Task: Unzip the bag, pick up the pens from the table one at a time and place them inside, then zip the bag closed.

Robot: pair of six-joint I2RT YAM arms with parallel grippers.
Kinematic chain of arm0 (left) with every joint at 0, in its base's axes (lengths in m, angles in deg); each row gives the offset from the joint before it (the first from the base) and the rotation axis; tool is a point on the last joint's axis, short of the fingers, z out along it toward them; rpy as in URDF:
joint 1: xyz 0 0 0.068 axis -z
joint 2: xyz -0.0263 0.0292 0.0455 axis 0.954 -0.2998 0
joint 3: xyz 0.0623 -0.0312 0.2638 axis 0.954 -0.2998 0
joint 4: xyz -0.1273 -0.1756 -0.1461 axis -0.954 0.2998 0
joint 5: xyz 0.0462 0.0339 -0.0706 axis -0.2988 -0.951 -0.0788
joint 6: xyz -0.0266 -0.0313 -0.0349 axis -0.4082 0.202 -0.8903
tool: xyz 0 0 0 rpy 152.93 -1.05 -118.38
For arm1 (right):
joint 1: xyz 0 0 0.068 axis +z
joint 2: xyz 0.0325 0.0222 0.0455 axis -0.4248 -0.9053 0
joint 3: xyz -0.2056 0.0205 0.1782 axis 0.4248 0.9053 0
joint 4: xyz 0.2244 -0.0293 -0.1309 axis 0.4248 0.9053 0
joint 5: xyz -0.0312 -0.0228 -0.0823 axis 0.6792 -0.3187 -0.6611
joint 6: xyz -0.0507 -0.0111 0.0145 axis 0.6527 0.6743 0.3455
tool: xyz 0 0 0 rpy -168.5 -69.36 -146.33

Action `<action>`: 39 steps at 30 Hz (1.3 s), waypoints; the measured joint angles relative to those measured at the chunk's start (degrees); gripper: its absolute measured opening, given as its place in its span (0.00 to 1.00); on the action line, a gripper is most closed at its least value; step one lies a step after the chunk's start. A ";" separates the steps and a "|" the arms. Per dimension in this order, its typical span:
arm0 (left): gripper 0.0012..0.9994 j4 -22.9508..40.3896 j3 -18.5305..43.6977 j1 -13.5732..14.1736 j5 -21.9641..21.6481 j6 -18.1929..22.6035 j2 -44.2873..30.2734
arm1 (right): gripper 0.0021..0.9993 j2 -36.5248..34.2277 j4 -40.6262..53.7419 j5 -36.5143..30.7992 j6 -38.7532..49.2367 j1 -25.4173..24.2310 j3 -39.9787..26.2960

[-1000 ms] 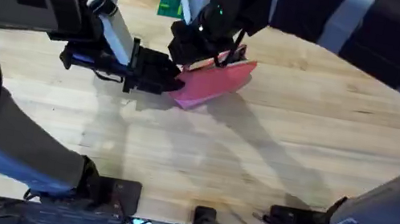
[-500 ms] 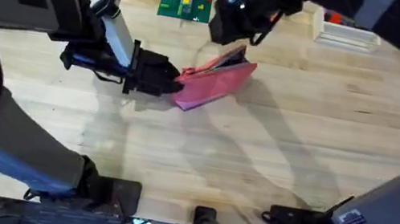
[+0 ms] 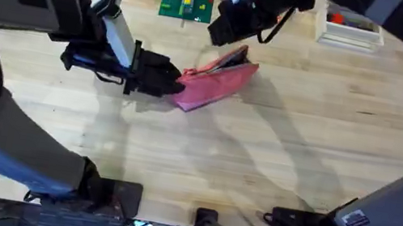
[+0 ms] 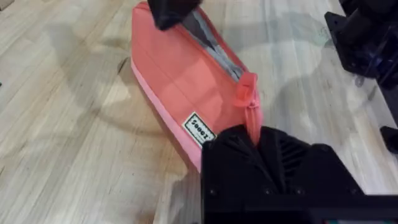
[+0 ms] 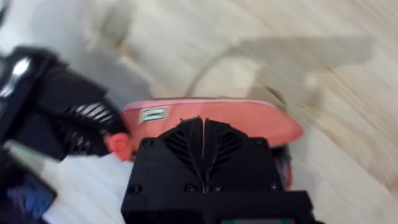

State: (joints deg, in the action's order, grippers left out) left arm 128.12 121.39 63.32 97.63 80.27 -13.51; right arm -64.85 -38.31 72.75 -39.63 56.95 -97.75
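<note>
The pink pencil pouch (image 3: 214, 84) is held up over the table (image 3: 304, 138). The left gripper (image 4: 252, 140) is clamped on its zip-end tab. The right gripper (image 5: 202, 140), fingers together, is seen above it. The pouch should be held taut. No pens are made out.

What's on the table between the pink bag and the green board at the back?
Nothing lies on it there: in the overhead view the table is bare wood between the bag and the green board. The right gripper hangs above that stretch.
</note>
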 joint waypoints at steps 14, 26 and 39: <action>0.04 0.00 0.00 0.00 -0.02 0.00 0.00 | 0.99 0.00 2.65 17.86 12.32 0.00 0.00; 0.04 0.00 0.00 0.00 -0.02 0.00 0.00 | 1.00 3.87 14.37 11.87 21.82 2.03 -8.56; 0.04 0.00 0.00 0.00 -0.02 0.00 0.00 | 1.00 4.17 17.07 0.14 26.90 7.41 -11.43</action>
State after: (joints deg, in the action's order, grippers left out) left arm 128.12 121.39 63.32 97.61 80.27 -13.51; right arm -60.68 -21.23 72.89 -12.73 64.36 -109.18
